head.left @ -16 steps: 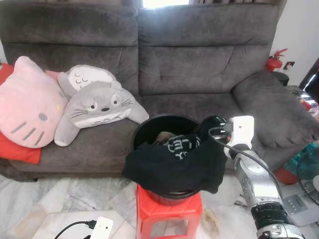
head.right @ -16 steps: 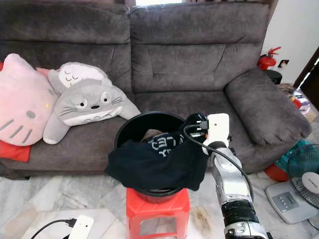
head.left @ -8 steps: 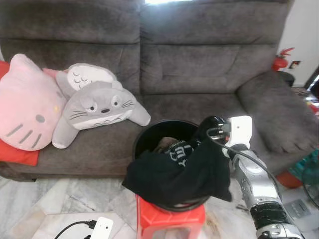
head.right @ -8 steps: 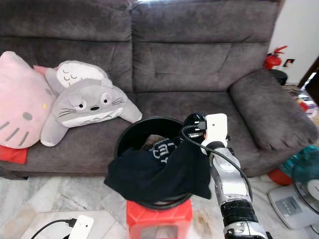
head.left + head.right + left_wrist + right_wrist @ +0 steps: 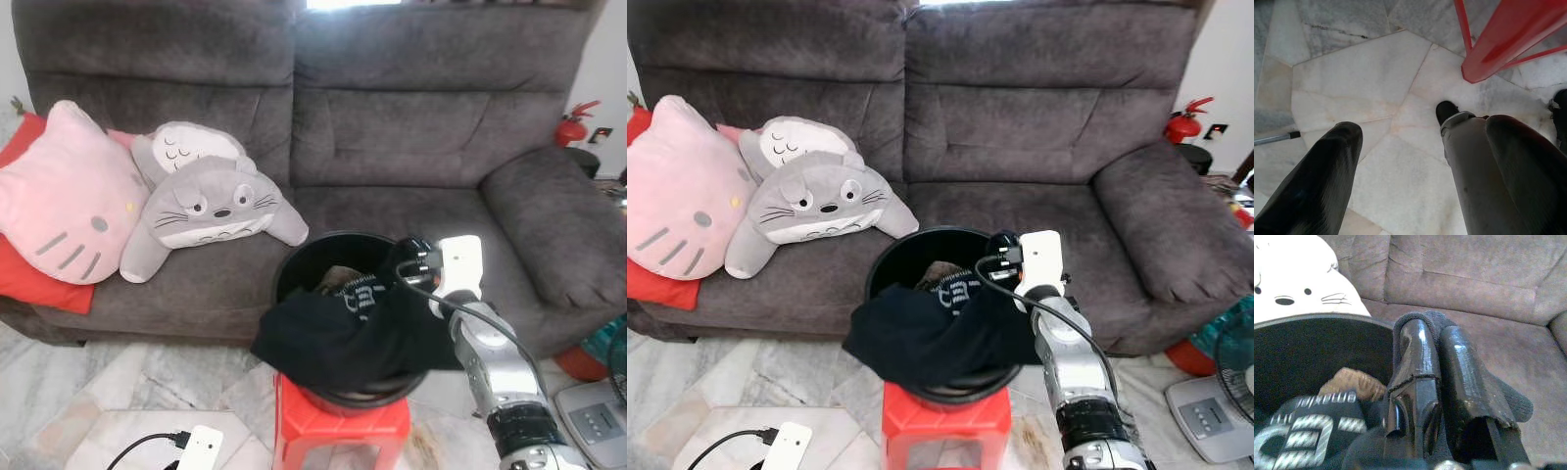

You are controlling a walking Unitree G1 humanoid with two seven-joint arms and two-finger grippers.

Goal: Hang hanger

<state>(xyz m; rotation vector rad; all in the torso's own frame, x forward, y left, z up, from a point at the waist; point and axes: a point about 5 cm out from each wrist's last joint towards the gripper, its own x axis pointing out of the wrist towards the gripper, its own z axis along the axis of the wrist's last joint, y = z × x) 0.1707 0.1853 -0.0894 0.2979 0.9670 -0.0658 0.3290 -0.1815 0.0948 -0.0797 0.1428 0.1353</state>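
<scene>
right gripper [image 5: 1437, 357]: pinched on black garment [image 5: 338, 333] at bucket's right rim
bucket [image 5: 304, 269]: on red stool [image 5: 338, 436]
left gripper [image 5: 1400, 161]: fingers spread, low over floor

Before you: a grey sofa [image 5: 1038, 127] bearing a pink cat cushion [image 5: 681, 191] and grey plush toy [image 5: 813, 208]. In front, a black bucket [image 5: 906, 262] on a red stool [image 5: 945, 426], a black garment [image 5: 921, 333] draped over its rim. Your right gripper [image 5: 1004, 247] sits at that rim.

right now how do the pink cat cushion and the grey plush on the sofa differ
The pink cat cushion is a flat, round face leaning upright on the sofa's backrest; the grey plush is a full body with arms, slumped forward on the seat. The cushion sits at the sofa's left end, the plush nearer the black bucket. Both have whiskers and touch each other.
</scene>
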